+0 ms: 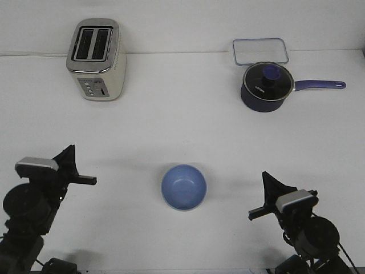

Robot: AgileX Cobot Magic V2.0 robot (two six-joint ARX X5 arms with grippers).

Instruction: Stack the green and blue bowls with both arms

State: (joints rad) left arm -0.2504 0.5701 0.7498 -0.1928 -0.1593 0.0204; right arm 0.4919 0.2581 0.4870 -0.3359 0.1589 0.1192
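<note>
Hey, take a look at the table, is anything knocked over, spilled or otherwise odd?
Nothing is spilled or tipped. The light blue round bowl sits upright, as do the cream and silver toaster and the dark navy lidded saucepan. One oddity for a stacking job: no separate green bowl is visible, though one hidden under the blue bowl can't be ruled out.

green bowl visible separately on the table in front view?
No. Only the blue bowl shows, between the two arms; no green bowl sits apart from it anywhere on the table.

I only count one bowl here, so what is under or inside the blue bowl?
The blue bowl shows a bare, empty inside. No green edge peeks out along its rim, but anything under it is covered from this view.
</note>
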